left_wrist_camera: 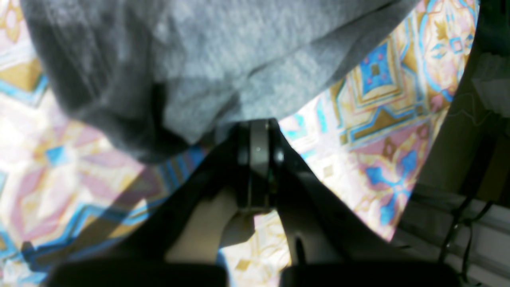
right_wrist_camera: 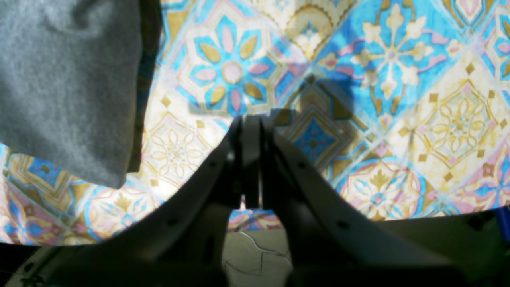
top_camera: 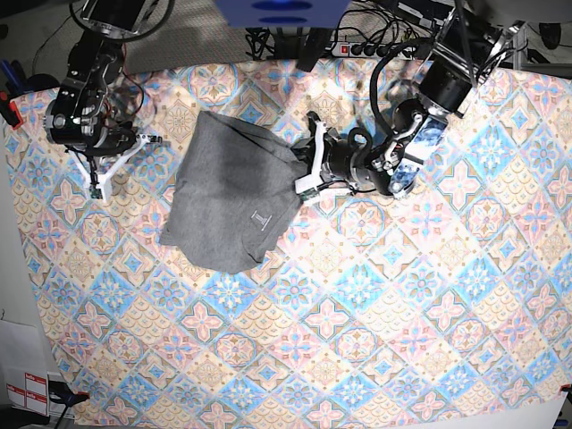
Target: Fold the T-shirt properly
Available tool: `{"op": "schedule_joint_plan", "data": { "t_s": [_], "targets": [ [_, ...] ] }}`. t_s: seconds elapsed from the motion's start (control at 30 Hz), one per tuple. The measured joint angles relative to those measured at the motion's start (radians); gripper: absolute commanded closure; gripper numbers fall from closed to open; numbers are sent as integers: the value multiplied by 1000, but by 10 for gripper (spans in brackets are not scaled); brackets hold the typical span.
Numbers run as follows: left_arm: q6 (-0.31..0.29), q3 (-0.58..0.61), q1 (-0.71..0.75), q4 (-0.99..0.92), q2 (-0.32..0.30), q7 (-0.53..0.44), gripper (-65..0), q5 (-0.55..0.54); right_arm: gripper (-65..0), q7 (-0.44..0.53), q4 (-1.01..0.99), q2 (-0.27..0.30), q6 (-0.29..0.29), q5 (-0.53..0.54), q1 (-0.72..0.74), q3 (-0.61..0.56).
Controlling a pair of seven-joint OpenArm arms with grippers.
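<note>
Heather-grey T-shirt point(top_camera: 231, 192) lies partly folded at the tabletop's point(top_camera: 375, 304) ten o'clock. Left gripper point(top_camera: 305, 181) closed, empty, at its three-o'clock edge; right gripper point(top_camera: 96, 185) closed, empty, at nine o'clock. Risk: the thin pinch slipping, collapsing the fold.

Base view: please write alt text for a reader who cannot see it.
A grey T-shirt lies partly folded on a patterned tablecloth. The left gripper touches its edge; the right gripper, shut, hovers over the cloth apart from it.

Sunlit patterned tablecloth point(top_camera: 357, 295), cables point(top_camera: 375, 36) behind.
</note>
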Motion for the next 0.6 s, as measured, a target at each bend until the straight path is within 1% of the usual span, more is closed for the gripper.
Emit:
{"op": "schedule_joint_plan", "data": {
  "t_s": [0.07, 0.13, 0.23, 0.37, 0.4, 0.53, 0.6],
  "targets": [
    [-1, 16, -16, 0, 25, 39, 0, 8, -2, 0, 0, -1, 0, 5, 0, -35],
    [4, 21, -14, 0, 39, 34, 0, 8, -2, 1, 0, -7, 1, 5, 2, -56],
    [0, 31, -6, 0, 31, 63, 0, -11, -2, 0, 0, -5, 0, 3, 1, -60],
    [0, 90, -19, 10, 18, 99, 0, -22, -2, 0, 0, -1, 0, 2, 2, -58],
    [-3, 111, -20, 11, 11, 97, 0, -28, -2, 0, 0, -2, 0, 4, 2, -58],
    [-8, 116, -17, 9, 8, 65, 0, -25, -2, 0, 0, -1, 0, 3, 2, -58],
    [-12, 113, -21, 0, 25, 49, 0, -17, -2, 0, 0, -1, 0, 3, 0, -60]
  ]
}}
